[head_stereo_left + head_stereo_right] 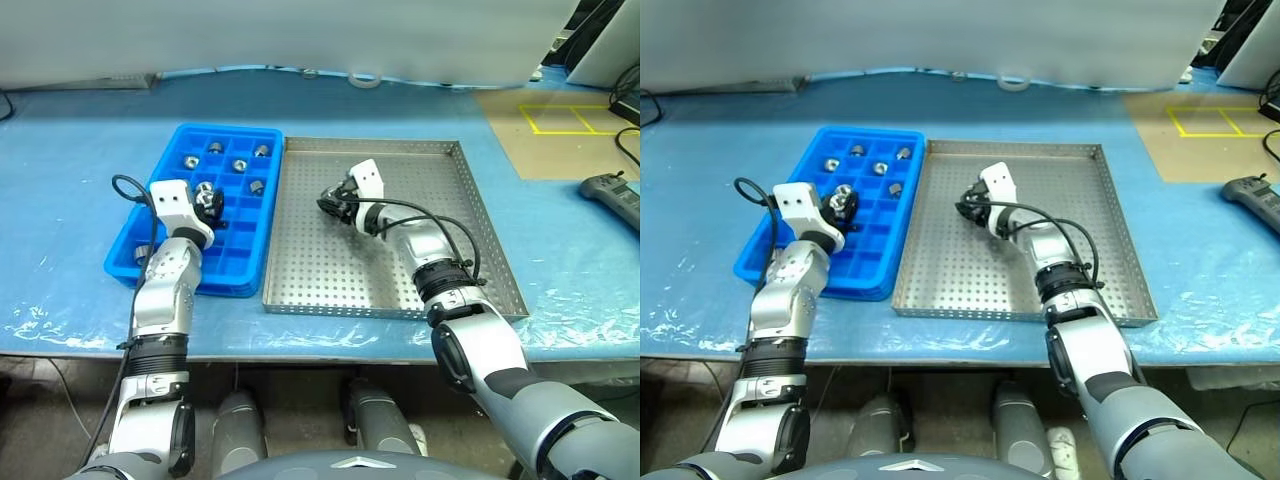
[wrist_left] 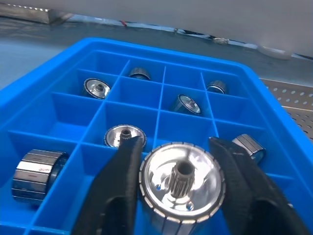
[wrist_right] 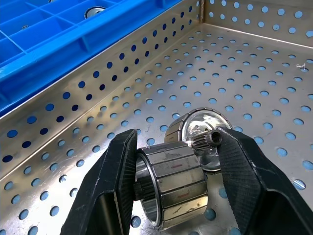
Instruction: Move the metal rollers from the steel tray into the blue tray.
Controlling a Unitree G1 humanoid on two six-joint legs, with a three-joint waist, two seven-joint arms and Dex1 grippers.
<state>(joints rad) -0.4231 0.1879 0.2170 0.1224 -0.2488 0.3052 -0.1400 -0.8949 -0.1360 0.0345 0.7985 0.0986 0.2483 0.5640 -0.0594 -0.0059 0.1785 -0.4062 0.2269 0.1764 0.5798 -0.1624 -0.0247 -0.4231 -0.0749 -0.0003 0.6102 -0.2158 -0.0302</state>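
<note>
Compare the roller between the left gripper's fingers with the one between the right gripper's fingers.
The left gripper's roller is over the blue tray, toothed hub toward the camera. The right gripper's roller sits in the steel tray, ribbed side showing. Both are shiny ribbed metal.

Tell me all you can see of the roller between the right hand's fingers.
The roller is a short, shiny metal cylinder with a faceted side and a toothed hub at one end. It lies on its side, clamped at both ends between the right hand's black fingers, in the steel tray. A second roller sits close behind it.
</note>
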